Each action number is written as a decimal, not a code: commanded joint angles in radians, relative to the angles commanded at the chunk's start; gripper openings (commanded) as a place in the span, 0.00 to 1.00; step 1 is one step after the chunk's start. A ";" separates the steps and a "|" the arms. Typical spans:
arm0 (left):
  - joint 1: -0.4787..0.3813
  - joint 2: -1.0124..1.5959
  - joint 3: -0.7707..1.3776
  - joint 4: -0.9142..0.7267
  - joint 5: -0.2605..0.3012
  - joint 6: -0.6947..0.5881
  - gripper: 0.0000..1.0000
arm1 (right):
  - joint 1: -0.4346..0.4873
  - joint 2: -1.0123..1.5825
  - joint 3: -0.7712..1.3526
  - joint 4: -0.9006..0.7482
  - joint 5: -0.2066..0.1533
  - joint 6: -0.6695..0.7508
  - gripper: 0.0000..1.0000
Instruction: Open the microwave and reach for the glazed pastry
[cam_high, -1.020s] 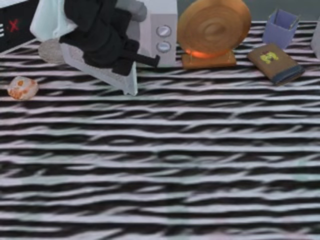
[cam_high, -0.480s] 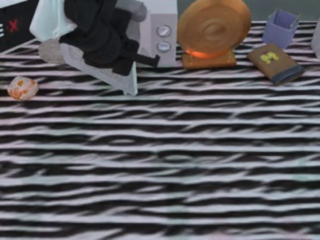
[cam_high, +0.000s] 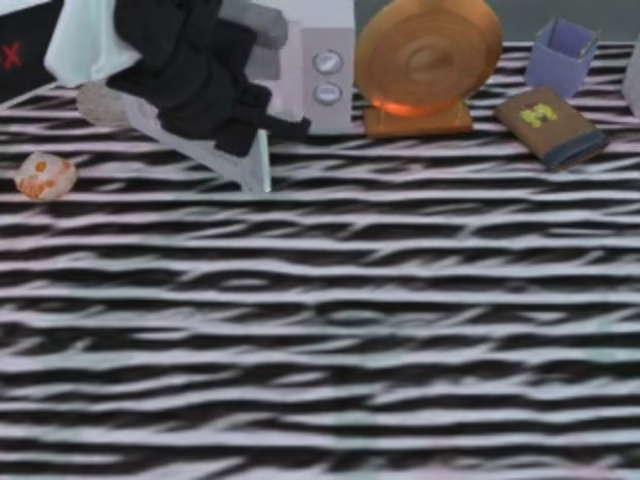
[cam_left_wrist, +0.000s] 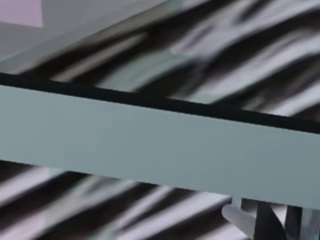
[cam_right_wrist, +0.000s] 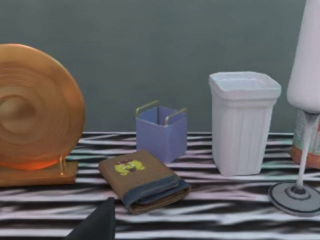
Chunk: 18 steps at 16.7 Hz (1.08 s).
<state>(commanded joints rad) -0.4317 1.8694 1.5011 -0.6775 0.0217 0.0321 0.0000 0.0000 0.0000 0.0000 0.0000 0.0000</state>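
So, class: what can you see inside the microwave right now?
The microwave door is swung open, but the left arm covers the cavity, so nothing inside shows.

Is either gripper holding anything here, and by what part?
The left gripper is at the free edge of the microwave door, which stands swung open, but a grip cannot be told. The right arm is out of the top view, holding nothing visible.

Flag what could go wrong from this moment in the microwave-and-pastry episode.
The left gripper sits at the edge of the microwave door, which is swung partly open; if it slips off, the door may stop short. The glazed pastry lies near the table's left edge, so a clumsy reach could push it off.
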 joint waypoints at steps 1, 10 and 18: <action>0.009 -0.011 -0.017 0.001 0.013 0.025 0.00 | 0.000 0.000 0.000 0.000 0.000 0.000 1.00; 0.032 -0.046 -0.054 0.010 0.049 0.092 0.00 | 0.000 0.000 0.000 0.000 0.000 0.000 1.00; 0.032 -0.046 -0.054 0.010 0.049 0.092 0.00 | 0.000 0.000 0.000 0.000 0.000 0.000 1.00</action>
<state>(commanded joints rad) -0.3997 1.8234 1.4468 -0.6674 0.0704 0.1237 0.0000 0.0000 0.0000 0.0000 0.0000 0.0000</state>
